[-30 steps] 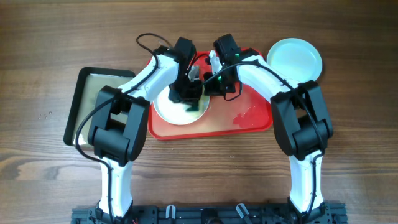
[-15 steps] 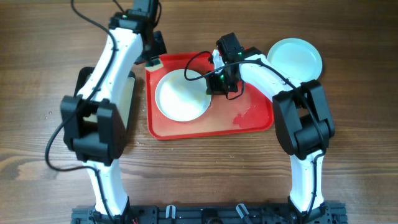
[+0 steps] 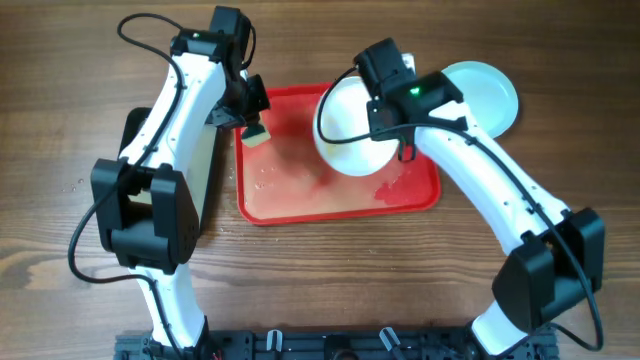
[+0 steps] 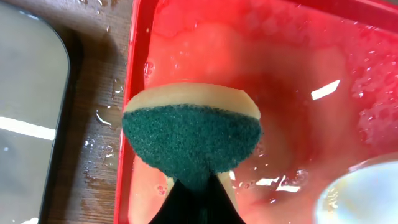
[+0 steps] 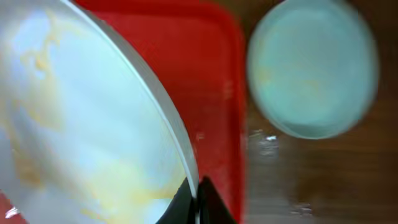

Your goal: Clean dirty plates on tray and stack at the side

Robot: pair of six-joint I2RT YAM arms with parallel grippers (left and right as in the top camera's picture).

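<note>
A yellow sponge (image 4: pixel 191 140) with a green scouring face is hanging just right of a grey, black-rimmed tray (image 4: pixel 28 81). Water droplets (image 4: pixel 102 118) are glistening on the wooden counter (image 3: pixel 60 60) between them.

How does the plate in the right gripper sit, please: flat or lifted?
Lifted: the right gripper pinches the plate at its rim, and it overhangs the tray edge.
</note>
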